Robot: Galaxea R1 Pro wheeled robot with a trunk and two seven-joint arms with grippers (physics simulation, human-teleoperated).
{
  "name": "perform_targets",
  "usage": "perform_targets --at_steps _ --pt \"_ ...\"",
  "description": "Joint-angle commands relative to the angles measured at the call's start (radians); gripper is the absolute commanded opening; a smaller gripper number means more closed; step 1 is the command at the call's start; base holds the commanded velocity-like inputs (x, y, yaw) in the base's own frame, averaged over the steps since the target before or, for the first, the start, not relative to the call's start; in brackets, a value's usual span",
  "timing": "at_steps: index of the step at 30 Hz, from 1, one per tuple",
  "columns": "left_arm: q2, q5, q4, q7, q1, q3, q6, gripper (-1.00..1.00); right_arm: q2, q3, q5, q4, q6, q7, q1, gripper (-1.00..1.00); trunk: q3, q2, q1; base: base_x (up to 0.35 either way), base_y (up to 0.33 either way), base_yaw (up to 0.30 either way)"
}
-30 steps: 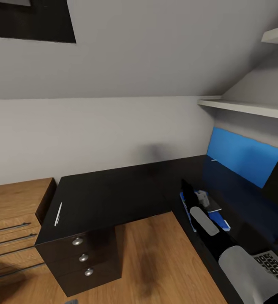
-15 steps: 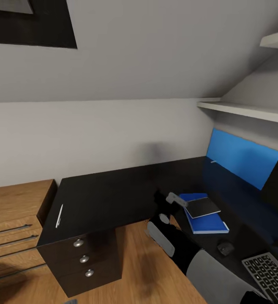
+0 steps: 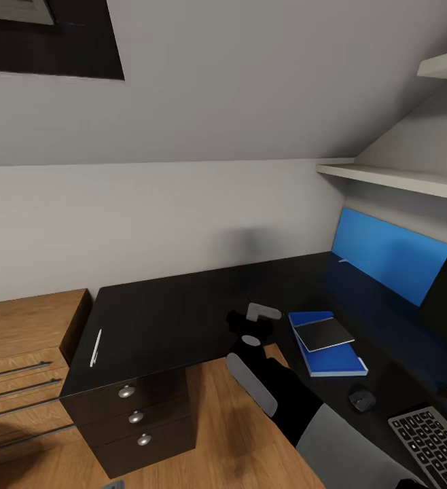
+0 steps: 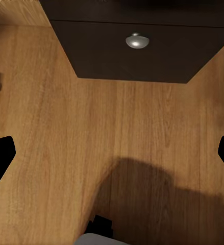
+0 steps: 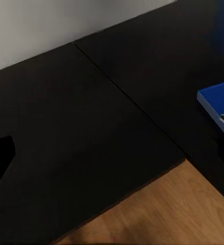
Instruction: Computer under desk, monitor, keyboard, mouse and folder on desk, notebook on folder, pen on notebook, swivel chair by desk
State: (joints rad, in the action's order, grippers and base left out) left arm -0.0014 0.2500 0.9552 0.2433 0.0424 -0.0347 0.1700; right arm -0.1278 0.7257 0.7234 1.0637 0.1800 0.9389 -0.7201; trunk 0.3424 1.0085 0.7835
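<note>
Right pincer [image 3: 251,319] hovers above the black desk [image 3: 176,312] corner, empty.

desk [image 3: 176,309] corner bare, folder [image 3: 332,353] beside

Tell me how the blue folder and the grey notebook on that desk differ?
The folder is bright blue, while the notebook is dark grey. The folder is larger, its edges showing past the notebook on several sides. The folder lies directly on the desk; the notebook lies on top of the folder, turned at a slight angle to it. Both are thin, flat rectangles lying face up.
</note>
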Motion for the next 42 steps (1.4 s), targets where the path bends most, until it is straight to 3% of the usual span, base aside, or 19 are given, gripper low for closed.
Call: perform_targets --at_steps 1,10,22,42 --pt "0.000 0.009 0.003 0.004 0.001 0.000 0.005 1.00 -0.002 0.005 0.002 0.011 0.011 0.004 0.004 1.00 0.001 0.001 0.000 0.000 0.000 0.000" --pt "0.000 0.009 0.004 0.004 0.001 -0.001 0.005 1.00 -0.005 0.011 0.002 0.017 0.019 0.002 0.008 1.00 0.001 0.001 0.000 0.000 0.000 0.133" --pt "0.000 0.009 0.004 0.004 0.001 -0.001 0.005 1.00 -0.006 0.041 0.002 0.017 0.020 0.000 0.008 1.00 0.001 0.001 0.000 0.000 0.000 0.265" --pt "0.000 0.009 0.004 0.004 0.001 -0.001 0.001 1.00 -0.006 0.053 0.002 0.015 0.022 -0.003 0.008 1.00 0.010 0.001 0.000 0.000 0.000 0.272"
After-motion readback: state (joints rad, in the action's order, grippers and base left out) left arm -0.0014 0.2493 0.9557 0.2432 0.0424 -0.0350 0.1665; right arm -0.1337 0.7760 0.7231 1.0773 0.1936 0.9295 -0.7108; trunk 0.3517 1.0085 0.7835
